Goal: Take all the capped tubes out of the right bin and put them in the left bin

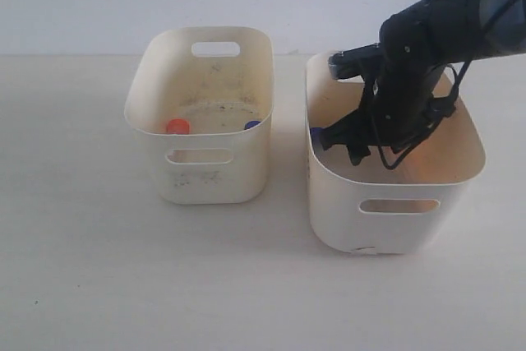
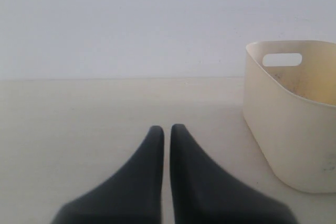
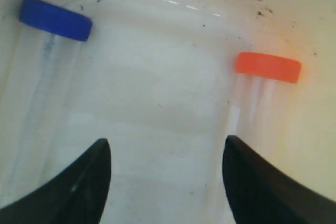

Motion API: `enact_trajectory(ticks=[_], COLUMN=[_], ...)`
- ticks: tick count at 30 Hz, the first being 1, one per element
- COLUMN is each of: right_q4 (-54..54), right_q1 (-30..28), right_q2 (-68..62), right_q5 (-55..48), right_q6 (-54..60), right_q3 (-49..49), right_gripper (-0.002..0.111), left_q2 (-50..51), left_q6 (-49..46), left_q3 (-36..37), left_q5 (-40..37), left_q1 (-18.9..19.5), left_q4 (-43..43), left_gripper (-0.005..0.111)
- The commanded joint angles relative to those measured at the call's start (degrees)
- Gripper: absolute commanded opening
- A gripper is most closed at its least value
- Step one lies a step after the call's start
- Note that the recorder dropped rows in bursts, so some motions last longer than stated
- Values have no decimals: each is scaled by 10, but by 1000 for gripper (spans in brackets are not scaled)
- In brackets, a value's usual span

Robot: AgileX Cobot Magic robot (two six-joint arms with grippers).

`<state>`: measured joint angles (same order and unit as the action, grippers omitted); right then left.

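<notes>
The right bin (image 1: 394, 228) holds two capped tubes, both lying against its walls: a blue-capped tube (image 3: 50, 51) and an orange-capped tube (image 3: 265, 77). Only the blue cap (image 1: 316, 132) shows in the exterior view. My right gripper (image 3: 166, 142) is down inside this bin, open, with bare floor between its fingers and one tube on either side. In the left bin (image 1: 209, 182) I see an orange cap (image 1: 177, 126) and a blue cap (image 1: 252, 124). My left gripper (image 2: 167, 128) is shut over the table beside the left bin (image 2: 294, 129).
Both bins stand side by side on a pale table (image 1: 99, 269) in front of a white wall. The right arm (image 1: 427, 47) reaches down over the right bin's far rim. A narrow gap separates the two bins.
</notes>
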<state>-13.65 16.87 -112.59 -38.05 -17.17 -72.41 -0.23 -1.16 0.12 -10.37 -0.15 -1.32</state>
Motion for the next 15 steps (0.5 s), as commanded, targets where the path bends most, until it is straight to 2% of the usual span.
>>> enact_trajectory(ticks=[1, 6, 15], right_q4=[-52, -52, -85], right_q1=[-2, -2, -2], right_q2=[0, 0, 0], right_q5=[-34, -63, -117], right_q6=[-34, -52, -122], right_q3=[4, 3, 3], right_gripper=[60, 70, 70], left_q2=[2, 2, 2], left_q6=[2, 2, 2], left_q3=[-1, -1, -1], left_q5=[4, 4, 4], left_q1=[-4, -4, -4], left_q4=[-2, -2, -2], left_gripper=[4, 4, 4])
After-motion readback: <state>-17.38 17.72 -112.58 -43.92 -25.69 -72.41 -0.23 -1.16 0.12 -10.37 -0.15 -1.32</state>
